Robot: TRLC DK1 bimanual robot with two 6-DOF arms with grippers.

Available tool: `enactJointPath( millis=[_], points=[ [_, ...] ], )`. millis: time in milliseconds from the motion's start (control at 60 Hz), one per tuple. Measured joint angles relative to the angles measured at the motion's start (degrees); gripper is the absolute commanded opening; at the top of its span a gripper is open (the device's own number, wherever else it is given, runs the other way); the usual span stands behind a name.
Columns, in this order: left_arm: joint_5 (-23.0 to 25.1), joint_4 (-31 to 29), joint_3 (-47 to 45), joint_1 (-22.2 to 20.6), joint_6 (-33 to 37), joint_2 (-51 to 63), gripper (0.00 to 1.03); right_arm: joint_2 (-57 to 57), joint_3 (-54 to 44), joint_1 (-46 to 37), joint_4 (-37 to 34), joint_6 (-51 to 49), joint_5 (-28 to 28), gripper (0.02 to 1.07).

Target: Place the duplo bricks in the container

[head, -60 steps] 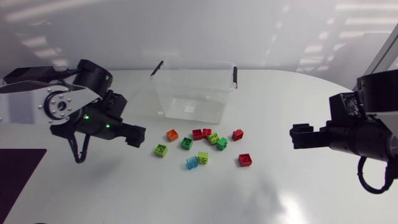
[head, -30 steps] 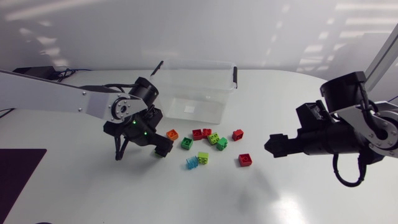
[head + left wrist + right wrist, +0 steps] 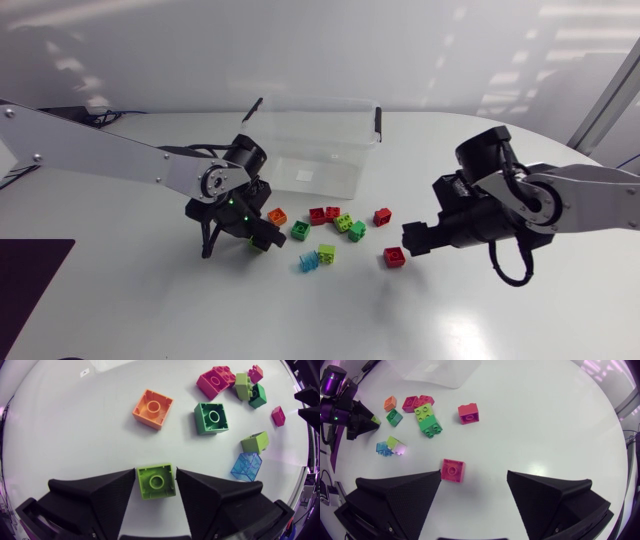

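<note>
**Pinching a lime brick at the edge of the pile**

The left gripper (image 3: 156, 472) pinched a lime-green duplo brick (image 3: 156, 488) between both fingers, low on the table. An orange brick (image 3: 153, 408) and a dark green brick (image 3: 211, 417) lay ahead of it. The right gripper (image 3: 474, 474) stood spread wide, a red brick (image 3: 453, 470) just beside one fingertip. The clear container (image 3: 312, 101) sat behind the scattered bricks.

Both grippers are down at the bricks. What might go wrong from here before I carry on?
1. The left gripper holds the lime brick only at its fingertips, so the brick may slip or twist on the lift.
2. The right gripper is open, with the red brick close beside one finger and off centre. Closing may push it sideways rather than grip it.
</note>
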Motion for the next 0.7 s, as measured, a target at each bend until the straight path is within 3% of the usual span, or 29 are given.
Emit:
enactJointPath(
  millis=[217,283,417,533,700],
  points=[
    [1.3,0.3,0.1,-0.3,0.0,0.7,0.29,6.5,3.2,3.1,0.1,0.5,0.2,0.91],
    [1.3,0.3,0.1,0.0,0.0,0.5,0.29,8.2,4.0,3.7,0.1,0.7,0.3,0.85],
    [1.3,0.1,0.1,1.1,0.0,-1.9,0.29,12.0,5.2,4.7,0.1,0.9,1.1,0.83],
    [1.3,0.1,0.1,1.9,0.1,-8.3,0.29,14.9,5.4,5.6,0.2,1.2,1.9,0.57],
    [1.3,0.3,2.5,2.5,0.5,-16.4,0.29,17.1,5.5,6.9,2.5,1.3,2.1,0.34]
  ],
)
